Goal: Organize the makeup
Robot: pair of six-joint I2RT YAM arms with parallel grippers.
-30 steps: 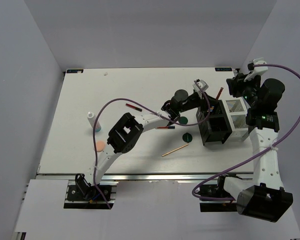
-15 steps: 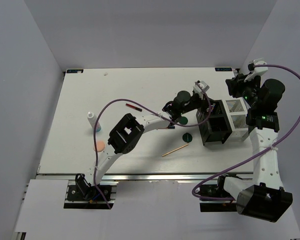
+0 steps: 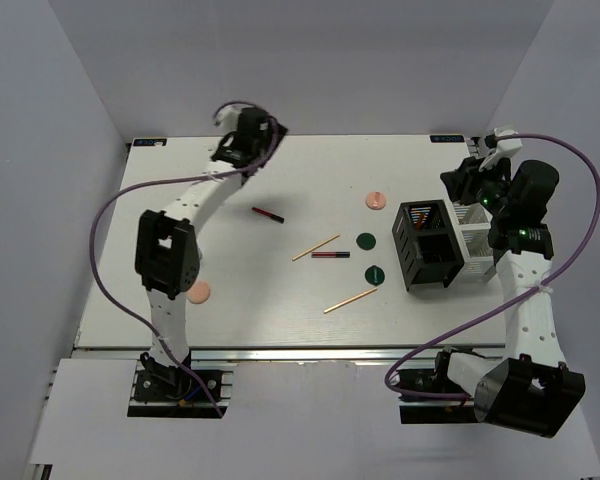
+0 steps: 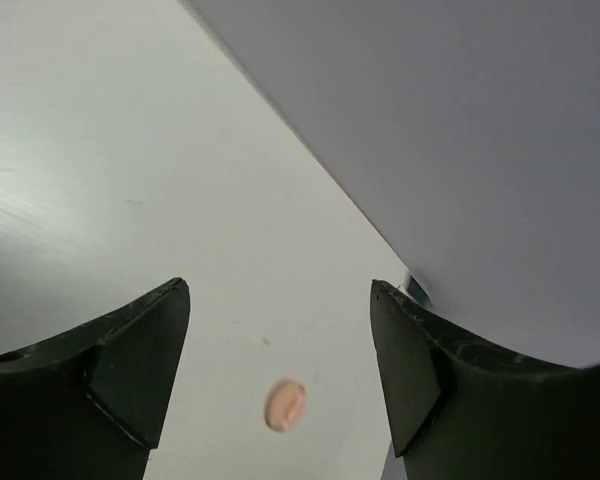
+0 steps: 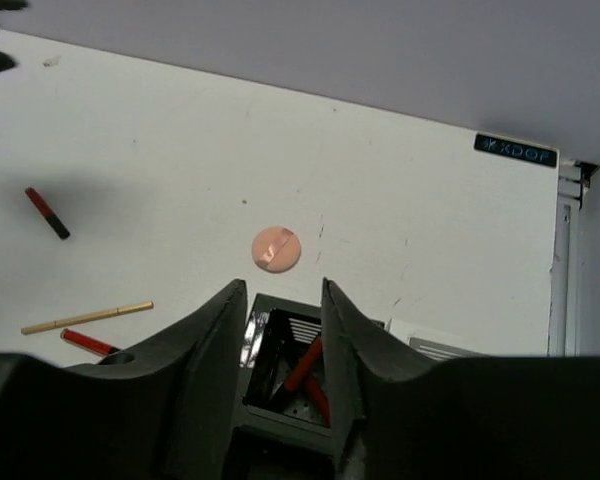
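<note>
Only one legible marking: a small dark label [image 5: 516, 150] at the far right corner of the table [image 5: 180, 130], seen from the right wrist, reads "XDOF" in light blue letters. The top view shows that tag [image 3: 446, 139] and a second tag [image 3: 148, 142] at the far left corner, print too small to read

On white worktop [image 3: 240, 275]: compartment box [image 3: 425, 262] at right; far green disc [image 3: 366, 241], near green disc [image 3: 374, 273] just left of it; far peach disc [image 3: 377, 200]; near peach disc [image 3: 199, 292] at left; upper tan stick [image 3: 315, 248], lower tan stick [image 3: 350, 300], red-black tube [image 3: 268, 214], red tube [image 3: 330, 255] around the middle.
</note>
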